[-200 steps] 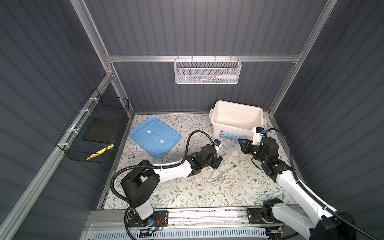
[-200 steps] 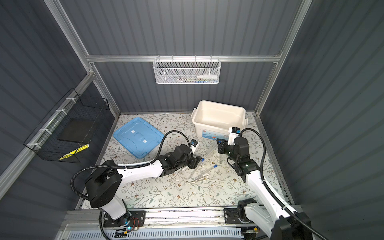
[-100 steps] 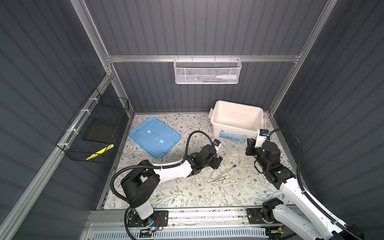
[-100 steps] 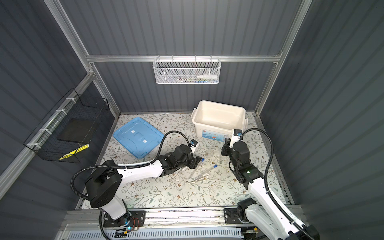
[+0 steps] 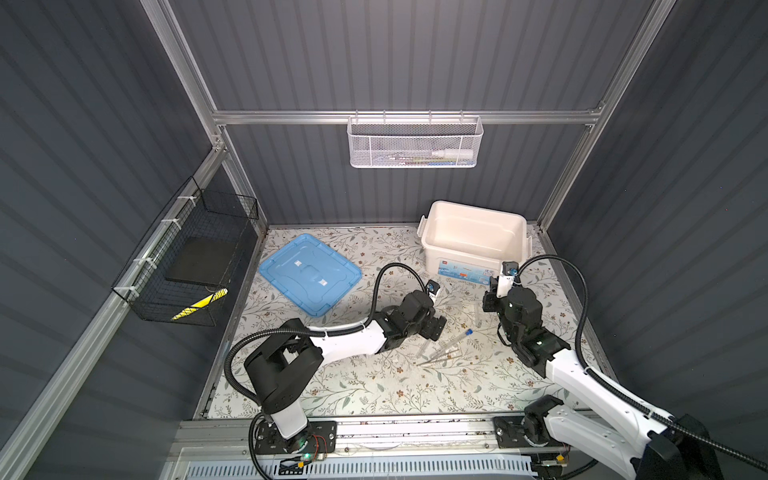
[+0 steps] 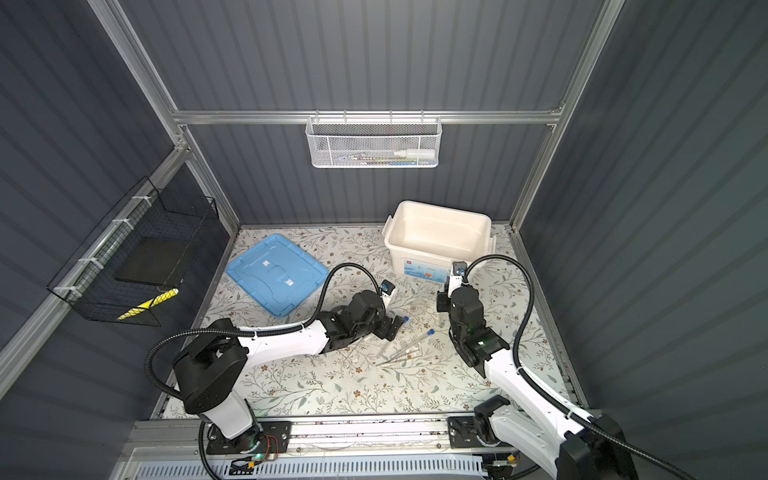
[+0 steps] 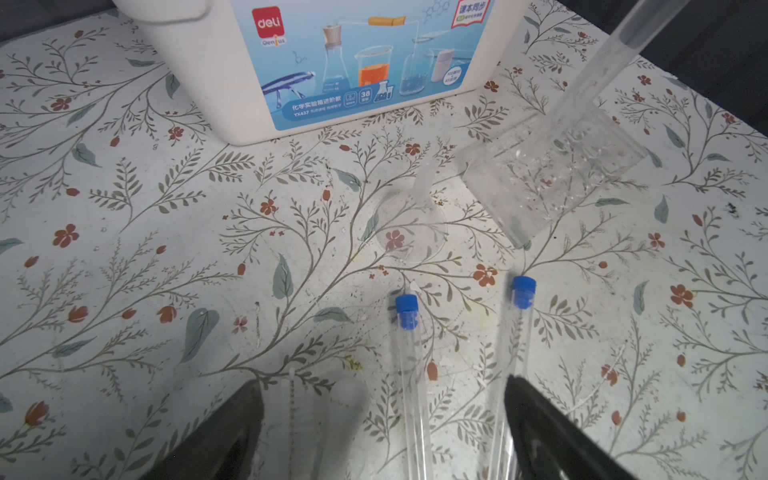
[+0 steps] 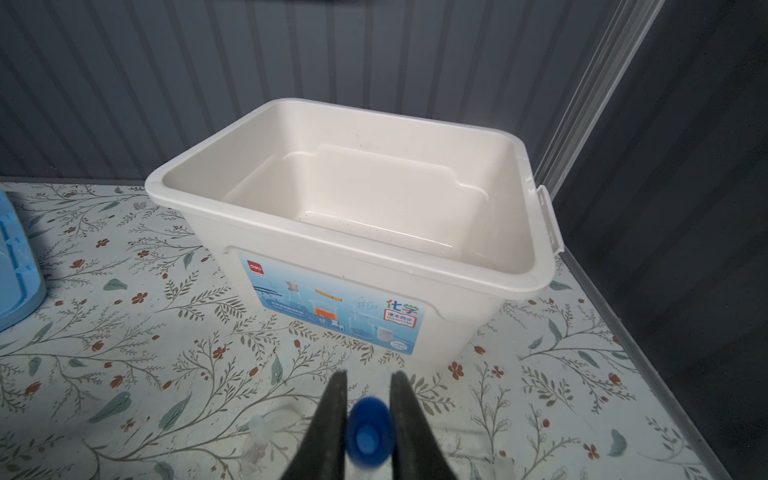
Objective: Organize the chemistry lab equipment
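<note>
My right gripper (image 8: 369, 386) is shut on a blue-capped test tube (image 8: 368, 432), seen cap-on between the fingers. In the left wrist view that tube (image 7: 602, 62) slants down to the top of the clear tube rack (image 7: 552, 174); I cannot tell how deep it sits. My left gripper (image 7: 382, 386) hangs open low over the mat. One lying test tube (image 7: 409, 374) runs between its fingers and another test tube (image 7: 517, 332) lies by one finger. A clear funnel (image 7: 411, 226) rests beyond them. In both top views, thin tweezers (image 5: 436, 359) lie beside the tubes (image 6: 417, 340).
The open cream box (image 5: 428, 237) stands at the back right, just behind the right gripper (image 5: 492, 291). Its blue lid (image 5: 309, 272) lies flat at the back left. A white mesh basket (image 5: 415, 141) hangs on the rear wall and a black wire basket (image 5: 187, 257) on the left wall.
The left gripper's jaws have spread wider over the lying tubes. The right arm has turned its wrist and drawn in near the box, still gripping its tube.
</note>
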Motion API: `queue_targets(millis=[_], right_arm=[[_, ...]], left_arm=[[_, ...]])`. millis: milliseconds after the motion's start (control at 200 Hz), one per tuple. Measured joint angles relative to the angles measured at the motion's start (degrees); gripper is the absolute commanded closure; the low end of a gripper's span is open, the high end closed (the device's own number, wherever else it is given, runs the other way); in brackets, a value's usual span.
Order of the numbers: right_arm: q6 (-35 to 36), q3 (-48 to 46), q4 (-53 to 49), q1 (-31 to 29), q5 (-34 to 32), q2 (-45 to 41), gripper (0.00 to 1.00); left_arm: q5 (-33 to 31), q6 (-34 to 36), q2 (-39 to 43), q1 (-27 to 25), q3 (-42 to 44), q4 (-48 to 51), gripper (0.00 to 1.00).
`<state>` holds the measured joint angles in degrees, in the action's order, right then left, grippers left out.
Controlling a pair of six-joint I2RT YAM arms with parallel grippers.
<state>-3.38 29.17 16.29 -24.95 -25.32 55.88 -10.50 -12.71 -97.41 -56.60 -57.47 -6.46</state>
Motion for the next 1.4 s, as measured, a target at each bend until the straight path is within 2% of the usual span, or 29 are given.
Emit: queue_targets(millis=[690,1401], right_arm=[[0.17,-1.79,8.52,0.0,-2.12,5.79,0.82],[-0.09,-2.75,8.37,0.0,-2.78,5.42,0.82]], left_arm=[[-0.24,0.0,-0.02,0.0,0.0,0.42,0.05],[-0.22,0.0,-0.79,0.0,0.0,0.42,0.05]])
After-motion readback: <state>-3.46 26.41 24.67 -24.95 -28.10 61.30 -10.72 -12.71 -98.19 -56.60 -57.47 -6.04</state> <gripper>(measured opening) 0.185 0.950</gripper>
